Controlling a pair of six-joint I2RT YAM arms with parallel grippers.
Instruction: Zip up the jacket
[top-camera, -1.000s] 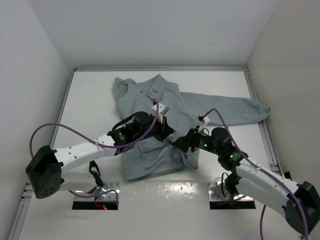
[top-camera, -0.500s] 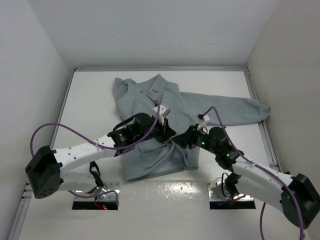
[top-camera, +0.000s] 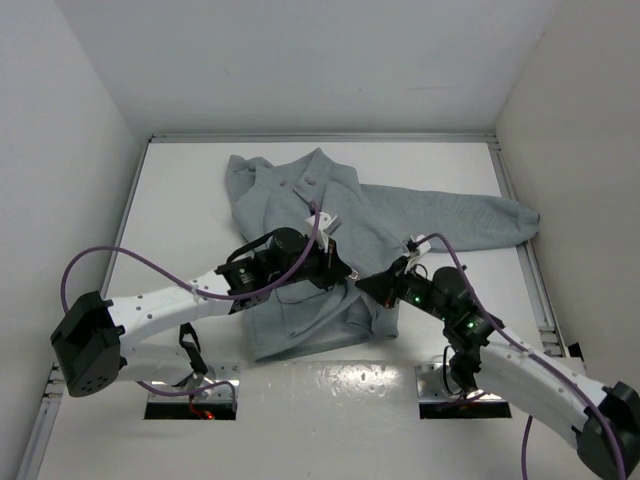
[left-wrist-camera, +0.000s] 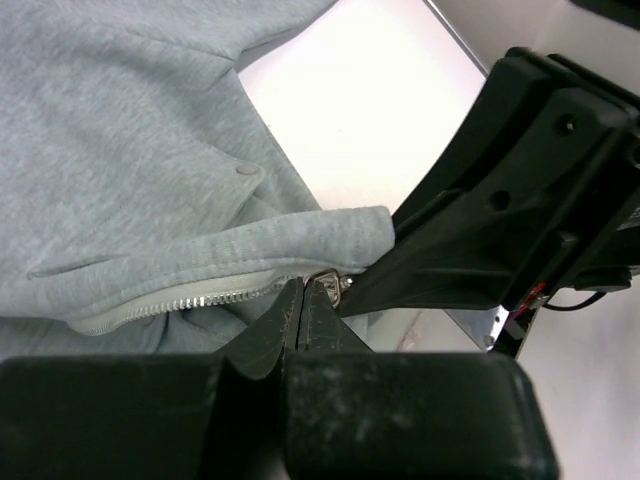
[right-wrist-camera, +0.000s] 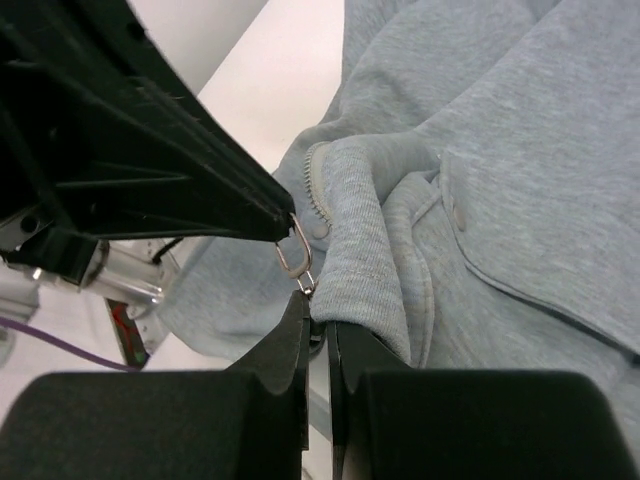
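Observation:
The light grey jacket (top-camera: 290, 195) lies spread on the white table, one sleeve (top-camera: 480, 220) stretched out to the right. My two grippers meet at its lower front hem. In the left wrist view my left gripper (left-wrist-camera: 303, 292) is shut, the metal zipper pull (left-wrist-camera: 326, 284) at its tips and the zipper teeth (left-wrist-camera: 180, 305) running off to the left. In the right wrist view my right gripper (right-wrist-camera: 318, 318) is shut on the ribbed hem (right-wrist-camera: 360, 270) just under the pull ring (right-wrist-camera: 293, 256), whose upper end goes into the left gripper's tip.
White walls close in the table on the left, back and right, with metal rails (top-camera: 528, 260) along the sides. Purple cables (top-camera: 90, 262) loop over both arms. A snap button (left-wrist-camera: 246, 170) sits on a pocket flap near the zipper.
My right gripper has shut on the hem by the zipper's foot, and the right arm has shifted a little toward me. The left arm stays where it was, still shut.

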